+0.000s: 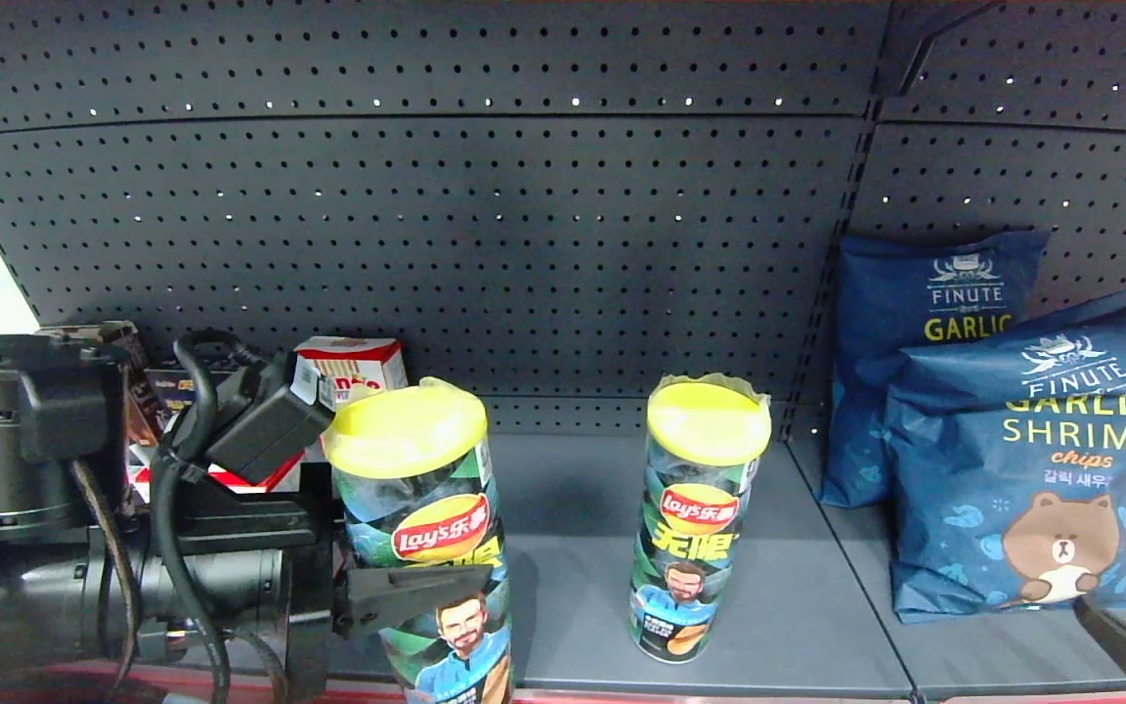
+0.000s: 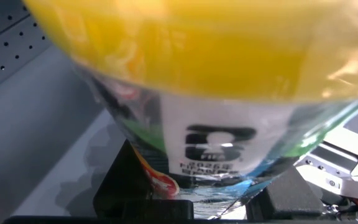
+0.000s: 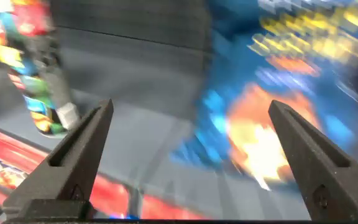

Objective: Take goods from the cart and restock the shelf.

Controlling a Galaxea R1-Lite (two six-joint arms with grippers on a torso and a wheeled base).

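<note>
Left gripper (image 1: pixel 426 587): clamped on a can (image 1: pixel 421 499), one finger on each side of its middle, below the yellow lid.
Held can: upright at the front left edge of the shelf (image 1: pixel 798 606); its base is out of sight.
Right gripper (image 3: pixel 190 112): fingers wide apart, holding nothing, low at the shelf's right, facing what is probably a blue bag, blurred.
Cans: two; the second can (image 1: pixel 695 518) stands mid-shelf, well apart from both grippers.
Bags: two, blue; front bag (image 1: pixel 1013 469) overlaps rear bag (image 1: pixel 925 342).
Boxes (image 1: pixel 353 367): several, back left.
</note>
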